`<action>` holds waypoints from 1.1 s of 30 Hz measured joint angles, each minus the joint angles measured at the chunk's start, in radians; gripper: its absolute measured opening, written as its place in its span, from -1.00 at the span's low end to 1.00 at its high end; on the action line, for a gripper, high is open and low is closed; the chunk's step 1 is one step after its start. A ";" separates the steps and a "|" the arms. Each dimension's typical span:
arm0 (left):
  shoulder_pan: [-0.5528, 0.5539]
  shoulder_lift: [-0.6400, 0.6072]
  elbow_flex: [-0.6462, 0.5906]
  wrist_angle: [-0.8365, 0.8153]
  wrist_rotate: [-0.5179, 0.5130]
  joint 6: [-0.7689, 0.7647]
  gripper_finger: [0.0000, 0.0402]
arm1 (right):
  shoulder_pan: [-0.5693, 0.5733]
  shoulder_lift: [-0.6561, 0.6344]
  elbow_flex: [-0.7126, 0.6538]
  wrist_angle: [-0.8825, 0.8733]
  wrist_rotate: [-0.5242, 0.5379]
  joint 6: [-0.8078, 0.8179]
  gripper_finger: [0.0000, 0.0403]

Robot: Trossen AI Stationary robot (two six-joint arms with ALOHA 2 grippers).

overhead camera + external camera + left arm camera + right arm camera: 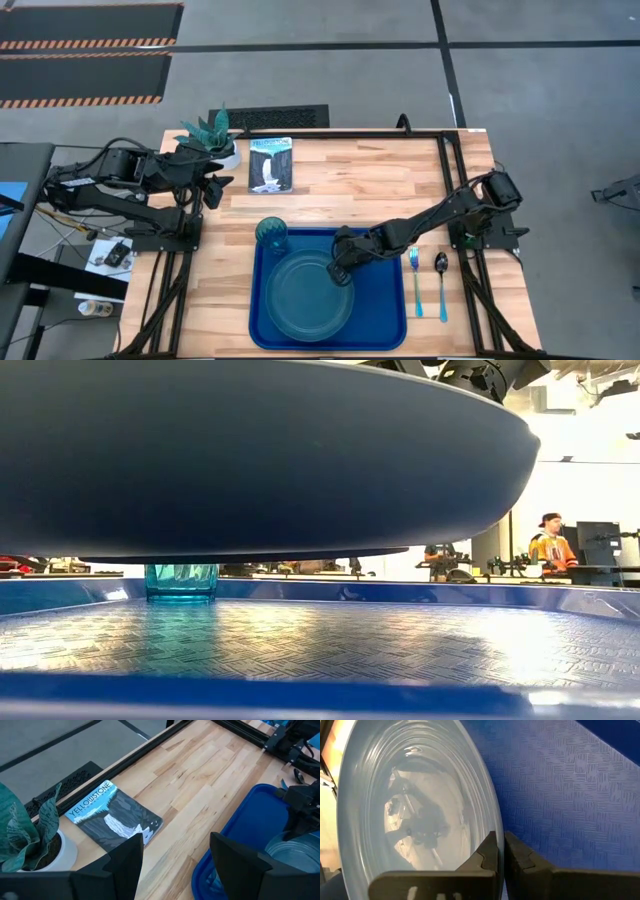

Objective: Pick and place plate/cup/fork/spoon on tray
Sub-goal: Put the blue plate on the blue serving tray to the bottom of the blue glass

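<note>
Blue "YELLOWSTONE" booklet (113,816) beside plant (27,832)

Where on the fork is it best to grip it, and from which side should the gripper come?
Probably the light-blue handle of the fork, near its middle, from straight above. It lies flat on the table between the tray and the spoon, so the fingers should close across the slim handle.

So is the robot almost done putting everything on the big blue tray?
About halfway. The cup already stands in a corner of the tray. The right gripper is pinching the rim of the plate, which the low view shows lifted above the tray floor, not yet set down. The fork and spoon lie on the table beside the tray. The left gripper waits open near the plant.
</note>
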 joint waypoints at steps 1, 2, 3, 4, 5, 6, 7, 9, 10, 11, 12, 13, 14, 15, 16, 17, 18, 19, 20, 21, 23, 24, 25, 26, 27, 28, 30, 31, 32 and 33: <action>0.000 0.000 0.000 0.000 0.000 0.000 0.07 | 0.000 0.000 0.000 0.000 0.000 0.000 -0.88; 0.000 0.000 0.000 0.000 0.000 0.000 0.07 | 0.000 0.000 0.000 0.000 0.000 0.000 -0.88; 0.000 0.000 0.000 0.000 0.000 0.000 0.07 | 0.000 0.000 0.000 0.000 0.000 0.000 -0.88; 0.000 0.000 0.000 0.000 0.000 0.000 0.07 | 0.000 0.000 0.000 0.000 0.000 0.000 -0.88; 0.000 0.000 0.000 0.000 0.000 0.000 0.07 | 0.000 0.000 0.000 0.000 0.000 0.000 -0.88; 0.000 0.000 0.000 0.000 0.000 0.000 0.07 | 0.000 0.000 0.000 0.000 0.000 0.000 -0.88; 0.000 0.000 0.000 0.000 0.000 0.000 0.07 | 0.000 0.000 0.000 0.000 0.000 0.000 -0.88; 0.000 0.000 0.000 0.000 0.000 0.000 0.07 | 0.000 0.000 0.000 0.000 0.000 0.000 -0.88; 0.000 0.000 0.000 0.000 0.000 0.000 0.07 | 0.000 0.000 0.000 0.000 0.000 0.000 -0.88; 0.000 0.000 0.000 0.000 -0.001 0.000 0.07 | 0.000 0.000 0.000 0.000 0.000 0.000 -0.88; 0.000 0.000 0.000 0.000 0.000 0.000 0.07 | 0.000 0.000 0.000 0.001 0.000 0.001 -0.88; 0.000 0.000 0.000 0.000 0.000 0.000 0.07 | 0.000 0.000 0.000 0.002 0.000 0.000 -0.88; 0.000 0.000 0.000 0.000 -0.001 0.000 0.07 | 0.000 0.000 0.000 0.004 0.000 0.001 -0.88; 0.000 0.000 0.000 0.000 0.000 0.000 0.07 | 0.000 0.000 0.000 0.007 0.000 0.001 -0.88; 0.000 0.000 0.000 0.000 -0.001 0.000 0.07 | 0.000 0.000 0.000 0.011 0.000 0.000 -0.88; 0.000 0.000 0.000 0.000 0.000 0.000 0.07 | 0.000 0.000 0.000 0.017 0.000 0.001 -0.88; 0.000 0.000 0.000 0.000 0.000 0.000 0.07 | 0.000 0.000 0.000 0.021 0.000 0.001 -0.88; 0.000 0.000 0.000 0.000 0.000 0.000 0.07 | 0.000 0.000 0.000 0.026 0.000 0.001 -0.88; 0.000 0.000 0.000 0.000 0.000 0.000 0.07 | 0.000 0.000 0.000 0.028 0.000 0.001 -0.88; 0.000 0.000 0.000 0.000 0.000 0.000 0.07 | 0.000 0.000 0.000 0.028 0.000 0.001 -0.88; 0.000 0.000 0.000 0.000 0.000 0.000 0.07 | 0.000 0.000 0.000 0.027 0.000 0.001 -0.88; 0.000 0.000 0.000 0.000 -0.001 0.000 0.07 | 0.000 0.000 0.000 0.027 0.000 0.001 -0.88; 0.000 0.000 0.000 0.000 0.000 0.000 0.07 | 0.001 0.000 0.000 0.027 0.000 0.001 -0.88; 0.000 0.000 0.000 0.000 0.000 0.000 0.07 | 0.002 0.000 0.000 0.027 0.000 0.001 -0.88; 0.000 0.000 0.000 0.000 0.000 0.000 0.07 | 0.002 0.000 0.000 0.026 -0.001 0.001 -0.88; 0.000 0.000 0.000 0.000 0.000 0.000 0.07 | 0.002 0.000 0.000 0.026 -0.001 0.001 -0.88; 0.000 0.000 0.000 0.000 -0.001 0.000 0.07 | 0.002 0.000 0.000 0.026 -0.001 0.001 -0.88; 0.000 0.000 0.000 0.000 0.000 0.000 0.07 | 0.002 0.000 0.000 0.026 -0.001 0.001 -0.88; 0.000 0.000 0.000 0.000 0.000 0.000 0.07 | 0.002 0.000 0.000 0.026 -0.001 0.001 -0.88; 0.000 0.000 0.000 0.000 -0.001 0.000 0.07 | 0.003 0.000 0.000 0.026 -0.001 0.001 -0.88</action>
